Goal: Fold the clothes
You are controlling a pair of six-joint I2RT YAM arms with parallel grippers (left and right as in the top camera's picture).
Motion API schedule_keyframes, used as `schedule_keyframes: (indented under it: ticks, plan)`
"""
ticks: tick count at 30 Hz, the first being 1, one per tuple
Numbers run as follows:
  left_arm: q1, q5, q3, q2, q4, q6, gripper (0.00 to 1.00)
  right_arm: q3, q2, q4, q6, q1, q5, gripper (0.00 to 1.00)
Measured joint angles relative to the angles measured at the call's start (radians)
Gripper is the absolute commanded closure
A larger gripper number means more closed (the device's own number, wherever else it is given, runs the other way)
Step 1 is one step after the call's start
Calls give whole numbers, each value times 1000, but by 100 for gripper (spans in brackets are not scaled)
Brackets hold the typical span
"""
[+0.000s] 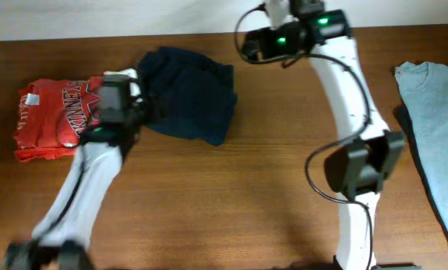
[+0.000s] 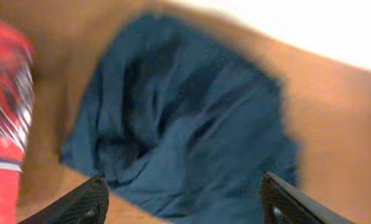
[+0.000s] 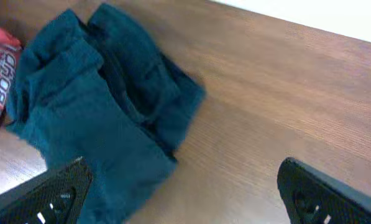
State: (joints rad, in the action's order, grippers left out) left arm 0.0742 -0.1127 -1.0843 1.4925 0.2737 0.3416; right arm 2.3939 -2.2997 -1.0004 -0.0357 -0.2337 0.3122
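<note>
Three garments are seen on the wooden table (image 1: 231, 210) in the overhead view. The clothes (image 1: 190, 94), a crumpled dark navy bundle, are found in the upper middle-left of that frame. They lie just beside a folded red shirt (image 1: 51, 120) near the left edge. A pale grey-blue T-shirt (image 1: 434, 112) is laid at the right edge, well apart from both.

The left gripper (image 2: 184, 190) is held at the left side of the navy fabric. Its fingers (image 2: 79, 202) are spread wide with nothing clamped between them. The wrist view is blurred, but the fingers are held above the cloth, not touching it.

The right gripper (image 3: 184, 168) is positioned by the bundle's upper right, its fingers spread wide and empty.
</note>
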Motion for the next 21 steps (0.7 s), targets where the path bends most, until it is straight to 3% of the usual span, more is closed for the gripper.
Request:
schedule_keyframes:
  ticks: [6,21]
  plan:
    - [-40,-72,-1,-226,70,18,23,0,-143,241,-11,-120,7,1]
    - [-48,-94,-1,-269,223,19,22,6,-367,240,28,-185,-23,4]
